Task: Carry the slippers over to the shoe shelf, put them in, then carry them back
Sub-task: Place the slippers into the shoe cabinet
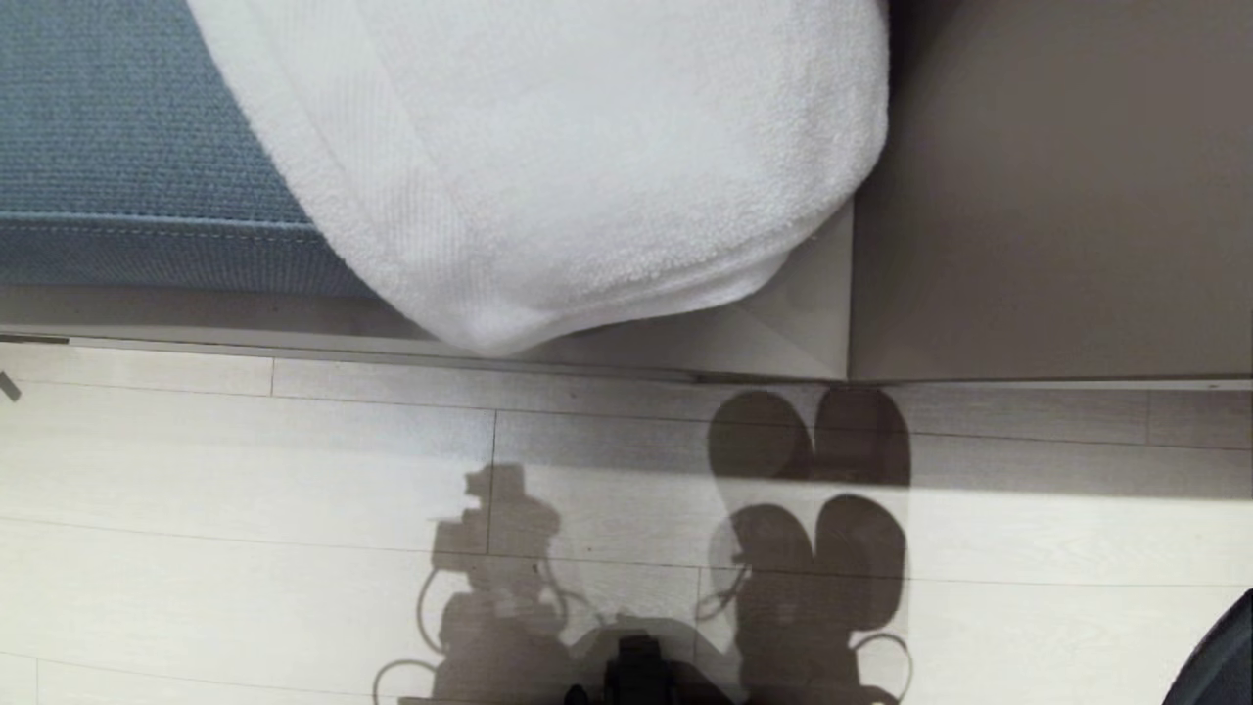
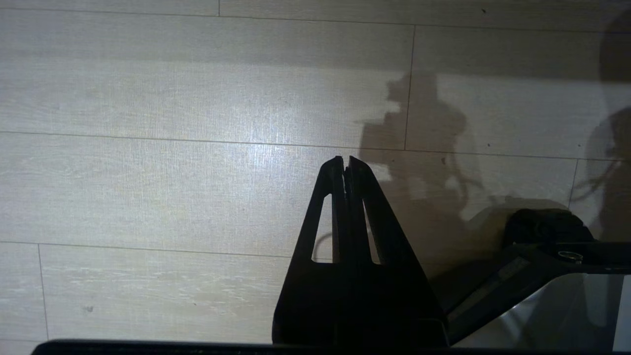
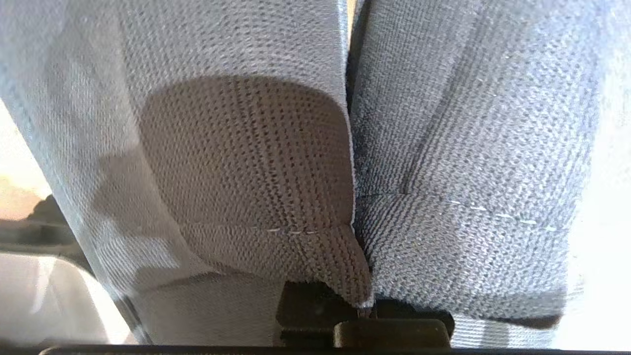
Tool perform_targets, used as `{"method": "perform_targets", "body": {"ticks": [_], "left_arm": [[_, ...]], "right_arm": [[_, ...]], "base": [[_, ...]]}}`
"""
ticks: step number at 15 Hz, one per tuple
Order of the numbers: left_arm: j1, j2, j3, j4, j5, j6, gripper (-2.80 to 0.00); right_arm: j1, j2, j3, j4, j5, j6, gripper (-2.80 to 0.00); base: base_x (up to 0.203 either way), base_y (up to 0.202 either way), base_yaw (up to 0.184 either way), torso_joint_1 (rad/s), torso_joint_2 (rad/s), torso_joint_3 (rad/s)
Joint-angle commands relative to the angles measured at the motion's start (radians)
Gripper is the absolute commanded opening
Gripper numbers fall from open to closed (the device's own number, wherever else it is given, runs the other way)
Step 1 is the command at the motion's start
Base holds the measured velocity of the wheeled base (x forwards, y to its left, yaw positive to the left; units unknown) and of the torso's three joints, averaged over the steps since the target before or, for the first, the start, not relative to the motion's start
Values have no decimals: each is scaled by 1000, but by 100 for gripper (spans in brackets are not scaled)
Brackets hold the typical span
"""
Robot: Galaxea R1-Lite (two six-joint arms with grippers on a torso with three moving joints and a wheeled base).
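Right wrist view — blue-grey woven slippers [image 3: 315, 162], seemingly pinched together in closed right gripper [image 3: 365, 308].

White towel [image 1: 548, 166] lying draped over blue cushioned bench [image 1: 117, 147], hanging past its front edge. Grey-beige panel [image 1: 1057, 196] standing to right. Pale plank floor [image 1: 196, 490] lying below, catching shadows of robot's arms and of paired slippers. Dark robot part [image 1: 636, 671] showing at bottom edge.
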Motion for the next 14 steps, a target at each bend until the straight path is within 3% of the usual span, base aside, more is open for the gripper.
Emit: {"method": "perform_targets", "body": {"ticks": [1,14], "left_arm": [[0,1,0,0,0,0,-280],[0,1,0,0,0,-3,-280]], "right_arm": [[0,-3,2,-1,1,-2,-280],[0,-3,2,2,0,16,-280]], "base": [[0,0,0,-1,2,27],[0,0,0,3,3,186]]}}
